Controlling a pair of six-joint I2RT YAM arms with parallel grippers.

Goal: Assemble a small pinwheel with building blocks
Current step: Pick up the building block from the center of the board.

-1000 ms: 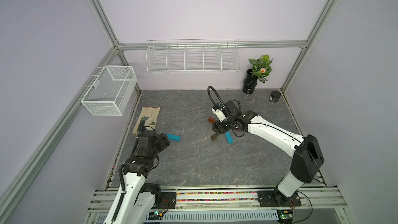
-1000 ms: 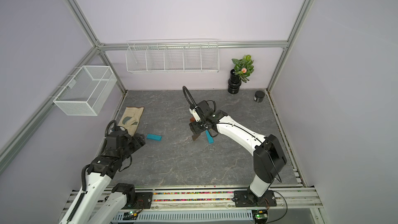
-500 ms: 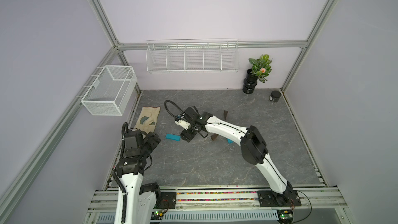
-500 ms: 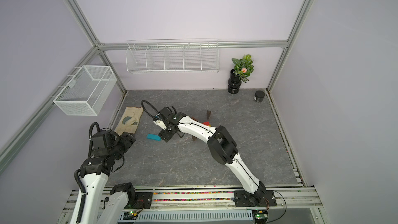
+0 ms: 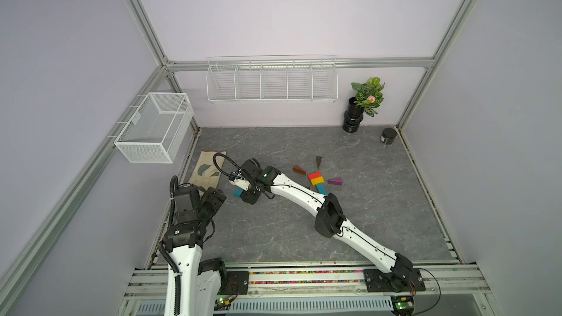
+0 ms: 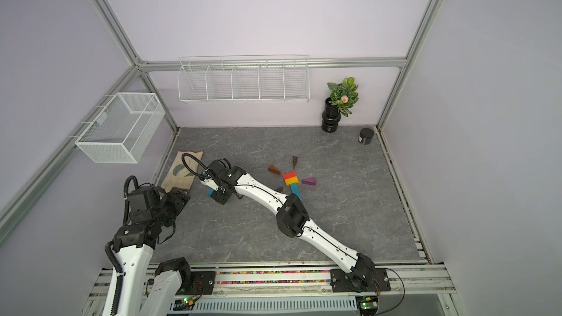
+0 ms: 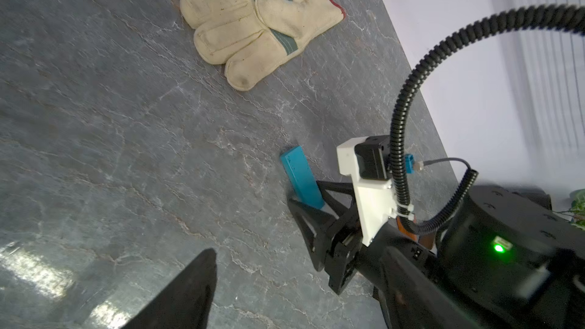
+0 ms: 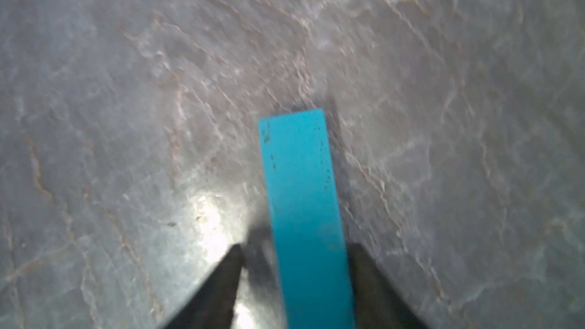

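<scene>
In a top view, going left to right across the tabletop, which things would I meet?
work glove → loose teal bar → brown wedge → red-and-yellow centre → purple wedge → black plant pot → black jar. Left out: the dark wedge and the teal stem bar, which overlap the centre sideways.

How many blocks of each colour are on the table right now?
teal bars: 2
red brick: 1
yellow brick: 1
brown wedges: 3, one half hidden by the right arm
purple wedge: 1
Total: 8
</scene>
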